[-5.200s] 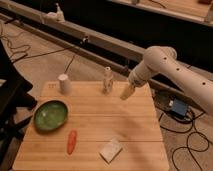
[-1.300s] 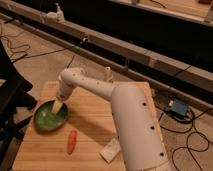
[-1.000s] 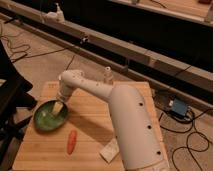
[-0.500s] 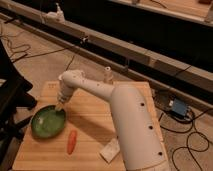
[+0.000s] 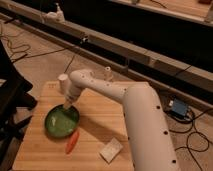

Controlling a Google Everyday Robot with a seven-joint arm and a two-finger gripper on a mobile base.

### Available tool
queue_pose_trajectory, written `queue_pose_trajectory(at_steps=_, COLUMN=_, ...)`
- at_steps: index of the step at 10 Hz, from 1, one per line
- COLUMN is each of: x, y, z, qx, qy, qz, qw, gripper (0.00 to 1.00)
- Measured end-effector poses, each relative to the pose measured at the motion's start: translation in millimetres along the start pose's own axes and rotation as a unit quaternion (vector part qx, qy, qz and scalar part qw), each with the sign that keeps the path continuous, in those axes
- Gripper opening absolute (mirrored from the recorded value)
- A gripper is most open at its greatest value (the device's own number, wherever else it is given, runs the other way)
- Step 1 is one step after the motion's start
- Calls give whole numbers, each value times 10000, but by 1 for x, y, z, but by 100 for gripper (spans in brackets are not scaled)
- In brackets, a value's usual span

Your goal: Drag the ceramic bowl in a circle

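The ceramic bowl (image 5: 61,121), wide, shallow and glossy green, sits on the left part of the wooden table (image 5: 100,120). My gripper (image 5: 66,106) reaches down from the arm onto the bowl's far rim and is shut on that rim. The white arm runs from the lower right across the table to the bowl and hides part of the tabletop behind it.
A small white cup (image 5: 63,82) stands just behind the bowl near the table's far left edge. An orange carrot (image 5: 72,142) lies right in front of the bowl. A white pad (image 5: 111,149) lies at the front, a small white bottle (image 5: 107,73) at the back edge. A blue box (image 5: 178,108) and cables lie on the floor.
My gripper came down on the bowl's far rim and closed on it. The bowl has shifted slightly on the table with the gripper.
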Motion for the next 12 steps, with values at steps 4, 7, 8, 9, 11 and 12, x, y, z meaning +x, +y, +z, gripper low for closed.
queue_pose_trajectory(at_steps=4, x=43, y=-31, z=-38, qx=353, qy=243, qz=456, qw=9980, gripper=0)
queue_pose_trajectory(at_steps=7, x=33, y=-67, z=-49, qx=571, qy=136, qz=734, qw=9956, gripper=0)
queue_pose_trajectory(at_steps=8, x=23, y=-75, z=-47, qx=584, qy=33, qz=790, qw=9952, gripper=0)
queue_pose_trajectory(at_steps=9, x=8, y=-82, z=-44, qx=569, qy=-144, qz=832, qw=9948, gripper=0)
queue_pose_trajectory(at_steps=11, x=-26, y=-79, z=-33, qx=424, qy=-528, qz=720, qw=9951, gripper=0)
queue_pose_trajectory(at_steps=12, x=-41, y=-69, z=-24, qx=299, qy=-662, qz=584, qw=9956, gripper=0)
